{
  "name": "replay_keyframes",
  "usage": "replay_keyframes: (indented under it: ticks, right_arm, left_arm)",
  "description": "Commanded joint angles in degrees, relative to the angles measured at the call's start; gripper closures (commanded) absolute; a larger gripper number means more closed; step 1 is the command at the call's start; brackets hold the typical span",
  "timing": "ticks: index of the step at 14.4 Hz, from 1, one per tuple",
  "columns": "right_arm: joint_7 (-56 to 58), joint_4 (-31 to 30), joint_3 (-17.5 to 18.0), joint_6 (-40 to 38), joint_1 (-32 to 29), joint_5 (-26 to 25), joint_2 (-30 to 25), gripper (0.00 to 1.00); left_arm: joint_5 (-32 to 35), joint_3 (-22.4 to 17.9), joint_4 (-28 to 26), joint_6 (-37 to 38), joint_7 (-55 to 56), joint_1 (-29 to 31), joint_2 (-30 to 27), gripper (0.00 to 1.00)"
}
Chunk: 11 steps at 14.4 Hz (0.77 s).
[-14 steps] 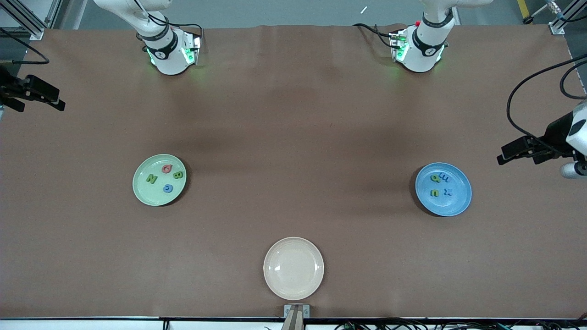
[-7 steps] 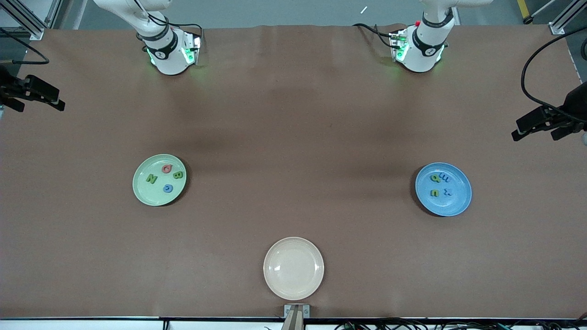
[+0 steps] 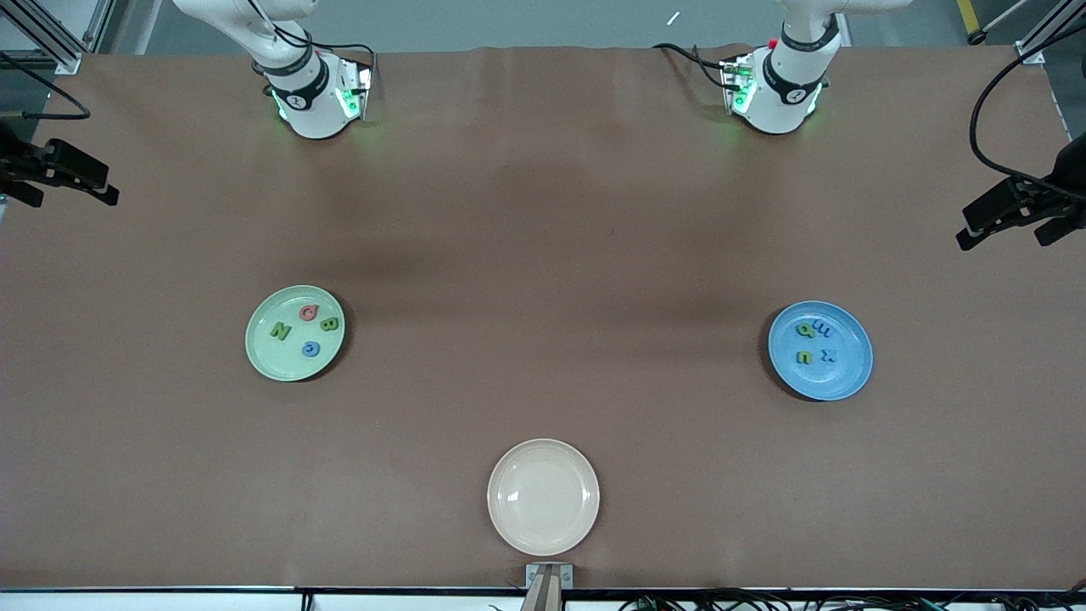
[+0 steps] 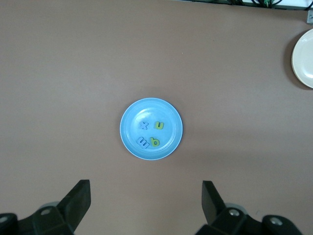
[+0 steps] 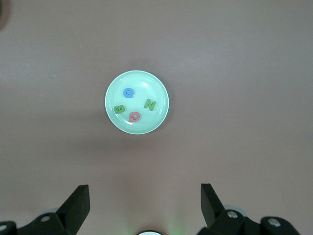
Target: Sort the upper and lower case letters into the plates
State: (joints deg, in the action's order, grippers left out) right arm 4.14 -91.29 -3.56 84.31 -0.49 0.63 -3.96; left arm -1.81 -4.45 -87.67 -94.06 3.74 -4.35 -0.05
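Observation:
The pale green plate holds the green N, pink-red Q, green B and blue G. On the blue plate lie the green q, blue m, green u and blue x. My left gripper hangs open and empty high over the table's edge at the left arm's end. My right gripper waits open and empty over the right arm's end.
A cream-beige plate with nothing on it sits near the table's front edge, midway between the two arms. A small grey bracket stands at that edge just below it. Black cables trail from the left wrist.
My left gripper has drawn back from beside the blue plate toward the table's edge at the left arm's end and toward the bases. The right arm, plates and letters have not moved.

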Motion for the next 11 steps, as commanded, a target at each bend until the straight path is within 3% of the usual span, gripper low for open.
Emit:
replay_keyframes:
  ticks: [1,11]
  right_arm:
    - [0.61,-1.61,-0.22,0.68,0.49,-0.89,-1.4,0.0]
    - [-2.47,-1.52,-0.31,0.86,0.4,-0.01,-1.49,0.0]
  left_arm:
    - [0.67,0.23,0.74,1.86,0.13,0.31,-0.48,0.0]
    - [1.1,0.05,0.66,2.48,-3.3,0.31,-0.48,0.0]
